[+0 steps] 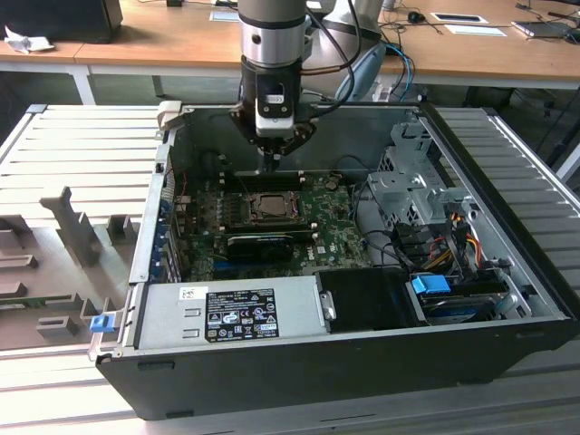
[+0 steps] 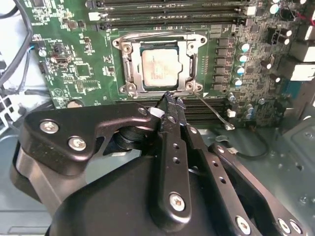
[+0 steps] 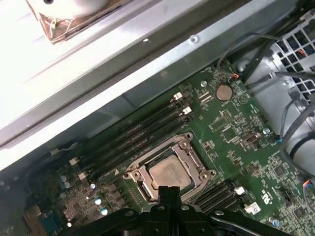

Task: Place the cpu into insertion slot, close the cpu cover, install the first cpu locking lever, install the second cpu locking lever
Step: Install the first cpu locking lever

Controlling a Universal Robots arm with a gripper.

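Pincer: the black metal pincer (image 2: pixel 170 98) had its two fingers pressed tight together, with nothing between them (no chip, no wire).
Where the pincer was: in the exterior view the pincer (image 1: pixel 275 156) hung inside the open black computer case (image 1: pixel 317 372), just above the board. In the first wrist view the pincer (image 3: pixel 170 189) sat right beside the socket's edge.
Cpu: the small flat square silvery-beige cpu (image 2: pixel 158 66) lay flat in the square dark insertion slot (image 2: pixel 129 73) on the green motherboard (image 2: pixel 78 73).
Cpu cover: the silvery-grey metal frame cpu cover (image 2: pixel 189 59) lay down over the chip's edges, and the chip's top showed through its window.
Lever: a thin wire locking lever (image 2: pixel 212 110) stuck out at a slant from one corner of the slot, pointing away from it, near the pincer.
Worktop: a grey ribbed worktop (image 1: pixel 82 136) carried the case.
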